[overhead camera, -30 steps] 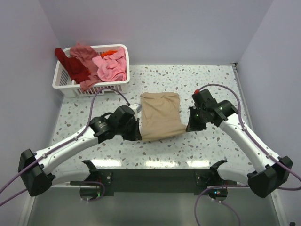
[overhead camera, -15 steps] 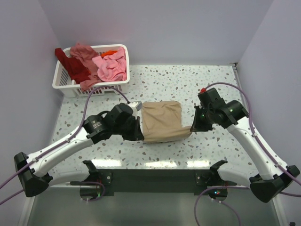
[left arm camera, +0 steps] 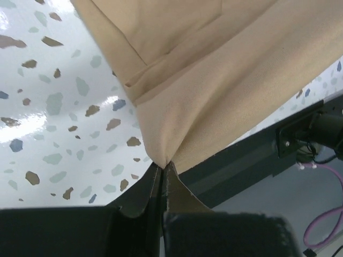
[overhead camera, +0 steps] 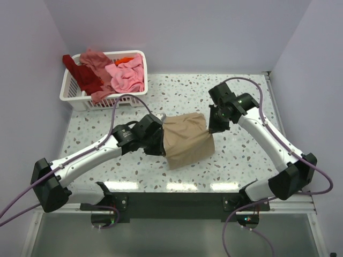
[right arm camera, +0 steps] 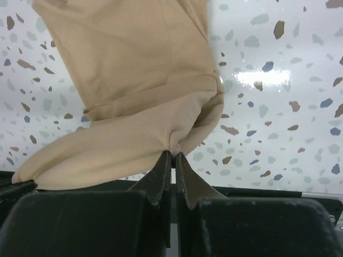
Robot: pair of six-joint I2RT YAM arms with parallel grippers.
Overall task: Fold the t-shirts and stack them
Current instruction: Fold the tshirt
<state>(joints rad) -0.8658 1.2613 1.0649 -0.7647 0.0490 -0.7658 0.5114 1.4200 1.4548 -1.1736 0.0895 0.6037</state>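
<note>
Closure on cloth is seen at the left pincer (left arm camera: 162, 172), clamped on one gathered edge of the tan t-shirt (overhead camera: 186, 140), and at the right pincer (right arm camera: 173, 156), clamped on the opposite edge. The shirt is stretched between them, well apart from the basket (overhead camera: 72, 92), where the other t-shirts (overhead camera: 126, 75) are heaped. Speckled surface (overhead camera: 241, 166) is seen between shirt and basket.

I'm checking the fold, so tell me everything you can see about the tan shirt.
Plain tan shirt, soft cloth, folded into a rough rectangle with layered edges. It is stretched, skewed, between both arms over the speckled table: left gripper shut on its left corner, right gripper shut on its right corner.
</note>
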